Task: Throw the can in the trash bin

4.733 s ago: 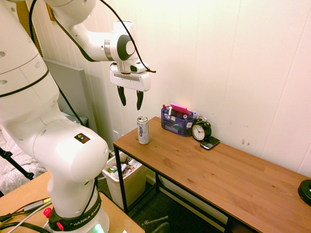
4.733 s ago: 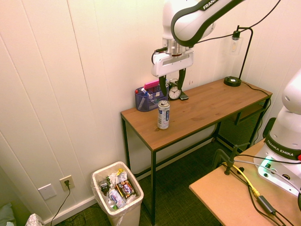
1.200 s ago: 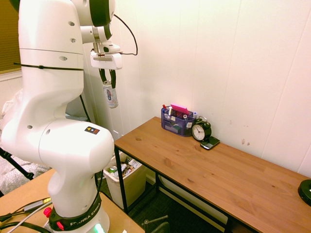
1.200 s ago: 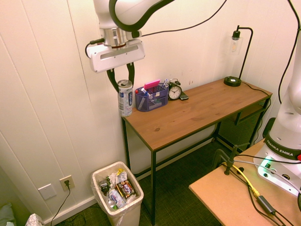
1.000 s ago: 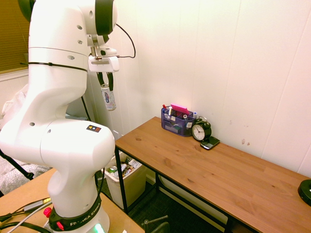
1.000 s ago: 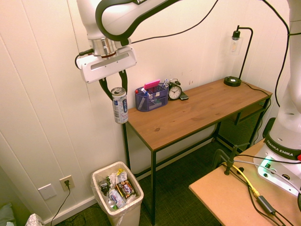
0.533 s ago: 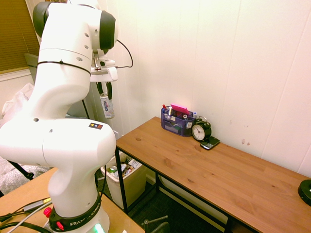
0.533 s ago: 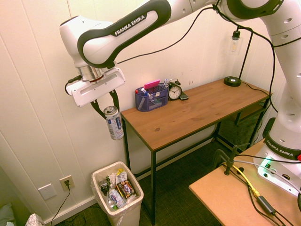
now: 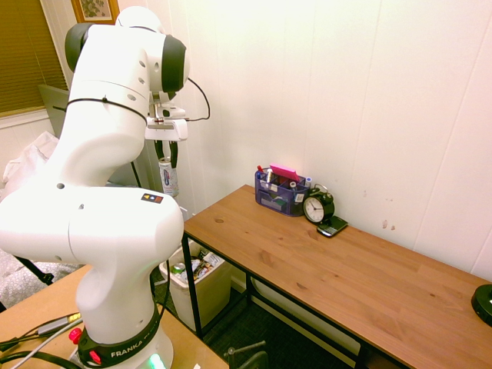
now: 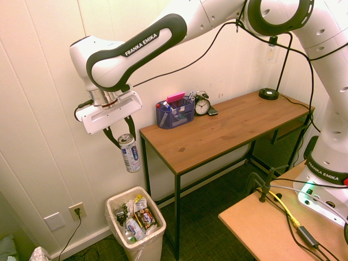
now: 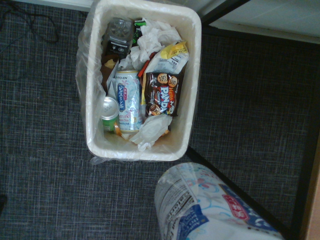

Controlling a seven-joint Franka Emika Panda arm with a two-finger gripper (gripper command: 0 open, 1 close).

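My gripper (image 10: 120,136) is shut on the top of the can (image 10: 130,154), a slim silver-white drink can that hangs tilted in the air just left of the desk's end. In the first exterior view the can (image 9: 167,177) hangs under the gripper (image 9: 165,156) beside the wall. The trash bin (image 10: 134,224) stands on the floor directly below, beige, lined with a clear bag and partly filled with wrappers and other cans. In the wrist view the bin (image 11: 192,75) lies below, and the can's body (image 11: 212,205) fills the lower right.
The wooden desk (image 10: 228,128) with black metal legs stands right of the can. On it are a blue organiser (image 10: 175,112), a black alarm clock (image 10: 203,105) and a black lamp (image 10: 268,93). Dark carpet (image 11: 45,190) surrounds the bin. The white panelled wall is close behind.
The gripper has carried the can a little further down and slightly toward the desk over the last half second; across the last few seconds it moved left off the desk edge and lower, over the bin.
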